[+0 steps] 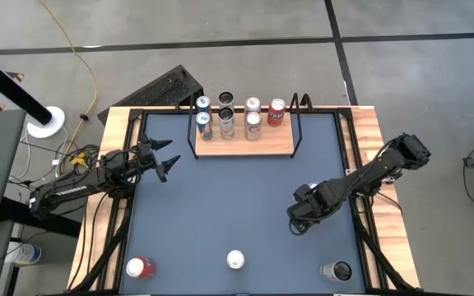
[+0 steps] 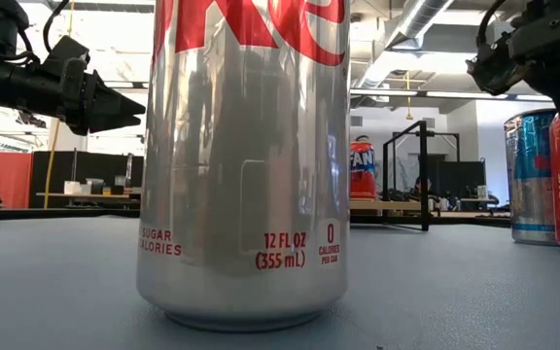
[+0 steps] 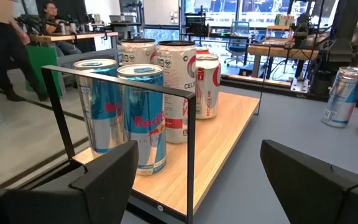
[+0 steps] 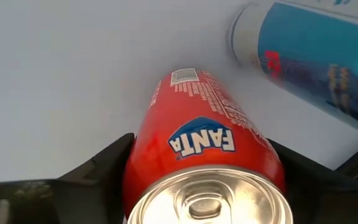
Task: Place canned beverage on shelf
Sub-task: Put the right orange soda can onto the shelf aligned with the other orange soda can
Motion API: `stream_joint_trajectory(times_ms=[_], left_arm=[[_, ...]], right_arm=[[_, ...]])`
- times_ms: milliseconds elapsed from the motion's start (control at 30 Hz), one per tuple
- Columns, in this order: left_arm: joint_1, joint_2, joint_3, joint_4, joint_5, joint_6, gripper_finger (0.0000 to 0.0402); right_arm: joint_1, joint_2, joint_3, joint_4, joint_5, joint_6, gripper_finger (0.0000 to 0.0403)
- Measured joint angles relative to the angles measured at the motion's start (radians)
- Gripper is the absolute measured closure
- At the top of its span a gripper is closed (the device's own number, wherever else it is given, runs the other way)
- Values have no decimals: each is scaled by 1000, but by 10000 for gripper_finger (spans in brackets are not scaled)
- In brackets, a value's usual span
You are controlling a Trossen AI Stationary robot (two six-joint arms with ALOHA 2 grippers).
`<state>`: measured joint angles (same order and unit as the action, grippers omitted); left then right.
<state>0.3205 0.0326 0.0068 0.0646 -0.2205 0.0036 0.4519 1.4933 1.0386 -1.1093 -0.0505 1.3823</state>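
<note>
Your right gripper (image 4: pixel 204 180), at the high view's right-centre, straddles the red Fanta can (image 4: pixel 207 149), fingers open either side, ready to carry it to the shelf (image 1: pixel 245 146); your left gripper (image 1: pixel 164 160) waits open at left.

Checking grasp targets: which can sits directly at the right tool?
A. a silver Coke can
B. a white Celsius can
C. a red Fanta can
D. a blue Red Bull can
C: in the right wrist view the red Fanta can lies directly at the right tool, its label plainly readable.
</note>
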Motion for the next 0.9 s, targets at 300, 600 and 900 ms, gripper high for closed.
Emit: stream_joint_trajectory(times_ms=[300, 600, 900], left_arm=[[0, 0, 0, 0, 0, 0, 74], [0, 0, 0, 0, 0, 0, 74], [0, 0, 0, 0, 0, 0, 74]], right_arm=[[-4, 2, 99, 8, -10, -46, 119], [-72, 1, 273, 57, 74, -219, 120], [-338, 1, 365, 102, 137, -529, 120]])
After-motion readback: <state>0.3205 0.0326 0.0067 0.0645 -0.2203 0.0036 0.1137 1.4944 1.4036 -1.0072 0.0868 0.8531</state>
